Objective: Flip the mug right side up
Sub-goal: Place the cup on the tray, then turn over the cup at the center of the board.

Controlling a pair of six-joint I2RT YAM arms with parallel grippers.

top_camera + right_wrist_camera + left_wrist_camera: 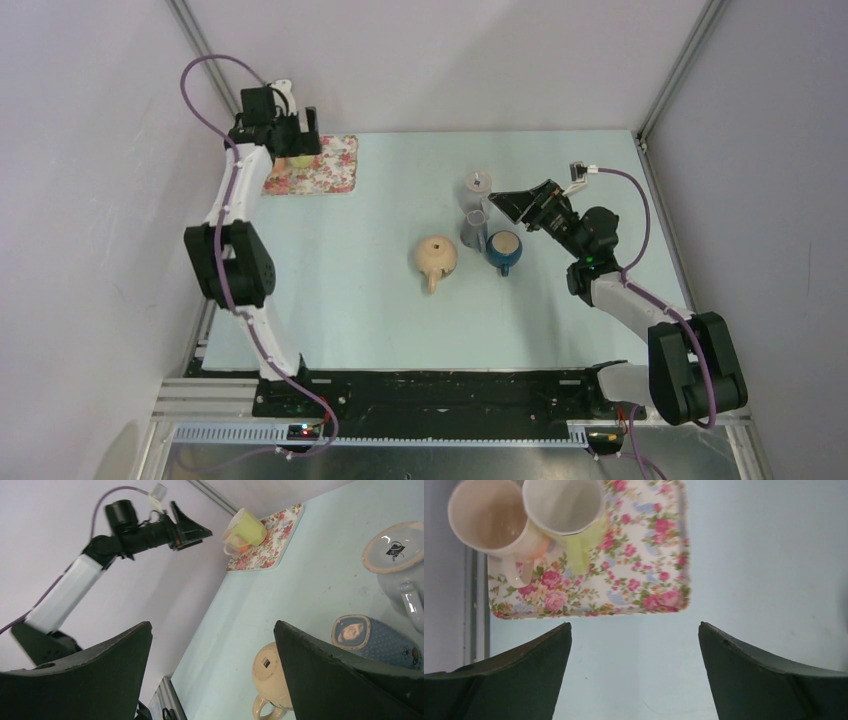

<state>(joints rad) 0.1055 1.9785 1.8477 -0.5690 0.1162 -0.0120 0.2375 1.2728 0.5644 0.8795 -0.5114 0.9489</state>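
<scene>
Far-left corner of the bench: left gripper hangs over the floral tray, jaws wide, grasping nothing. The yellow-green mug stands mouth-up on the tray, just beside a pink mug, also upright; this part is judged done. Mid-bench: right gripper spread, empty. The beige mug rests base-up, seemingly outstanding.

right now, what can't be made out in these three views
- Left wrist view: pink mug and yellow-green mug cut by the top edge.
- Top view: left hand covers the pink mug and most of the yellow-green one on the floral tray.
- Right wrist view: grey mug cut by the right edge; blue dotted mug partly behind a finger; beige mug label too small to read.
</scene>
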